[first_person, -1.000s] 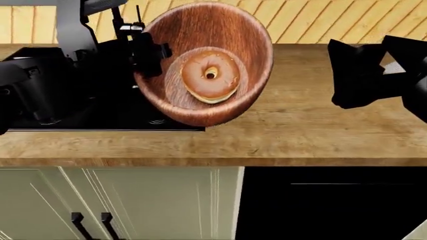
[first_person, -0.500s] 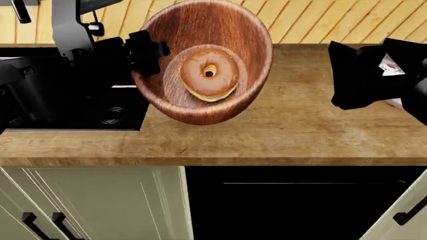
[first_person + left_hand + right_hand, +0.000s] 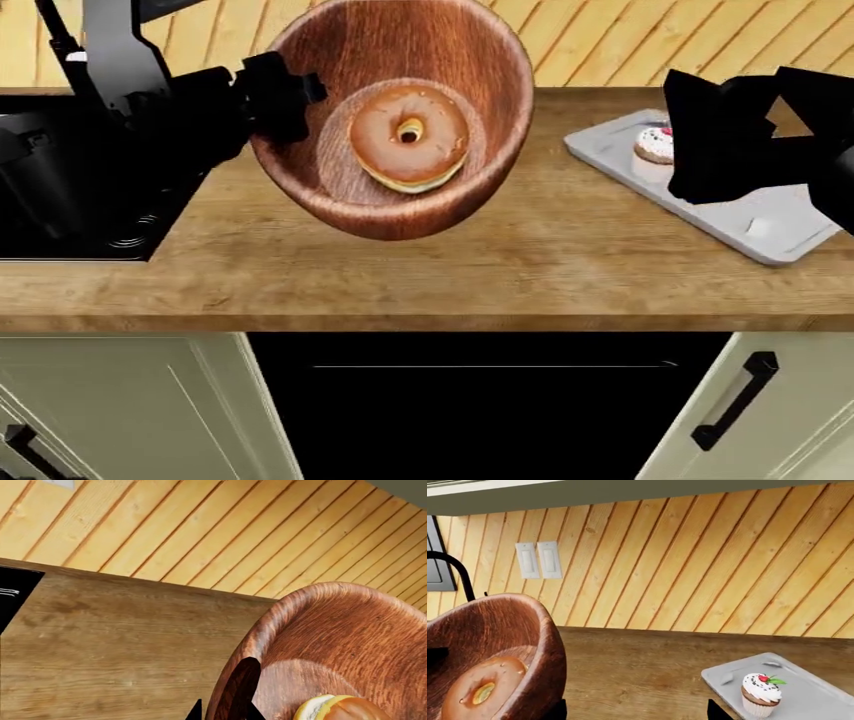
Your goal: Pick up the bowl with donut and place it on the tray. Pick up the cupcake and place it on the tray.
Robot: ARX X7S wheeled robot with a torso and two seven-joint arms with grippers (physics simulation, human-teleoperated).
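From where I stand, the nearest thing is the front edge of the wooden counter (image 3: 441, 290), bare, with cabinet doors (image 3: 120, 400) below it. Just beyond, the left gripper (image 3: 274, 95) is clamped on the rim of the bowl (image 3: 441, 60) and holds it in the air, tipped steeply so its mouth faces outward. The left wrist view shows one dark finger inside the rim (image 3: 241, 690) and another tip outside, so it is a thin pinch on the wall.

The donut (image 3: 408, 137) lies against the sloping floor of the bowl, and that is my worry. With the bowl this tilted, I think any jolt could send the donut sliding over the lower lip onto the counter. The bowl is big and held at one edge only, so its weight may also twist it in the pinch, or pull it free altogether.

Farther right, the tray (image 3: 607, 140) sits near the back of the counter with the cupcake (image 3: 654, 144) standing upright on it already. The right gripper (image 3: 721, 150) hovers in front of it with nothing between its fingers, though I cannot tell how wide it is spread. Bringing the bowl down carelessly could knock the cupcake over or clip that arm.

Behind all stands the plank wall (image 3: 694, 555).
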